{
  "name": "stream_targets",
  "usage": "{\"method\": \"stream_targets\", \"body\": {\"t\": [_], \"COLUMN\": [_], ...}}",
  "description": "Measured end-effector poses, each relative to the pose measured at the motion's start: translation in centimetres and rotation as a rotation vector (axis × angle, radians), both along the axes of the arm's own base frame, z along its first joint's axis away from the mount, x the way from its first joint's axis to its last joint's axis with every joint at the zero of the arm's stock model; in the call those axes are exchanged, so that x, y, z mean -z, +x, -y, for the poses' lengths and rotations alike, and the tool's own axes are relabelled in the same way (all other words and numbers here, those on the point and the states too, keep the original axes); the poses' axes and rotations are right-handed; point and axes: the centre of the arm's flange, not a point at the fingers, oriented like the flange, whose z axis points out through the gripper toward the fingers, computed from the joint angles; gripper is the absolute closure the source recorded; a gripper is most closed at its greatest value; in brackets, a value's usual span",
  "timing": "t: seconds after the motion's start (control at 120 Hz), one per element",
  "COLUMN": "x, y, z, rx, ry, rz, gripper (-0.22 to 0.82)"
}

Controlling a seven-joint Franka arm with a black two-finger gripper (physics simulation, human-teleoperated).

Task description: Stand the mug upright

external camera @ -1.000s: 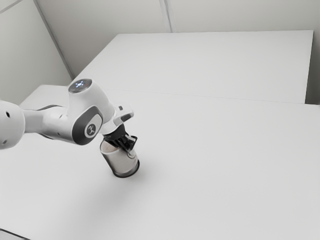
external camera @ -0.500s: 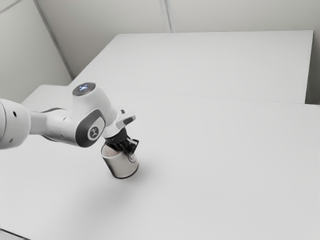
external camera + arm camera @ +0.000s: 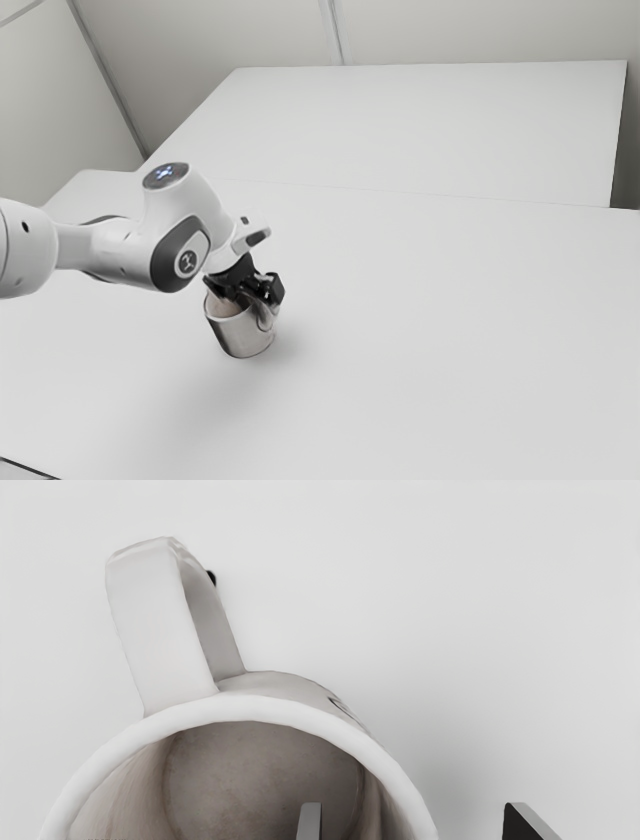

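The mug (image 3: 240, 332) stands on the tabletop (image 3: 430, 350) beneath the gripper (image 3: 246, 296), its mouth facing up toward the hand. It looks upright or very nearly so, and its base seems to be down; whether a slight lean remains, I cannot tell. By that reading the main work, getting the mug onto its base, is all but done. What is left is probably to make sure that it sits flat, then to draw the jaws clear and leave it standing alone.

The mug is the one container in play. Past its rim (image 3: 250, 707), the wrist view gives bare inner wall and a brownish-grey inner floor (image 3: 240, 770), with no drink or object in the part that shows. One fingertip (image 3: 310, 825) reaches into the mouth. The handle (image 3: 160, 630) juts from the outside wall, away from both fingers.

The other fingertip (image 3: 522, 827) is outside the mug, apart from its wall. The jaws therefore stand wide, straddling the wall without pinching it. The inside finger is the risk: if it catches the rim on the way out, it could tip the mug again, so a retreat in line with the mouth seems wisest.

Farther out, the white arm (image 3: 100, 245) comes in from the exterior view's left.
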Motion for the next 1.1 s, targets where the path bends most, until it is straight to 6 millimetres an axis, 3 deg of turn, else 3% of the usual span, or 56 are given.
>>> {"method": "stream_targets", "body": {"t": [0.15,0.35,0.825,1.1], "x": [-2.1,-5.0,-15.5,-19.3], "y": [0.1,1.1,5.9,7.3], "z": [-0.1,-0.5,0.6,0.6], "rx": [0.002,-0.01,0.021,0.03], "ry": [-0.004,-0.022,-0.046,-0.046], "rz": [0.02,0.001,-0.064,-0.077], "gripper": [0.14,0.07,0.03,0.02]}}
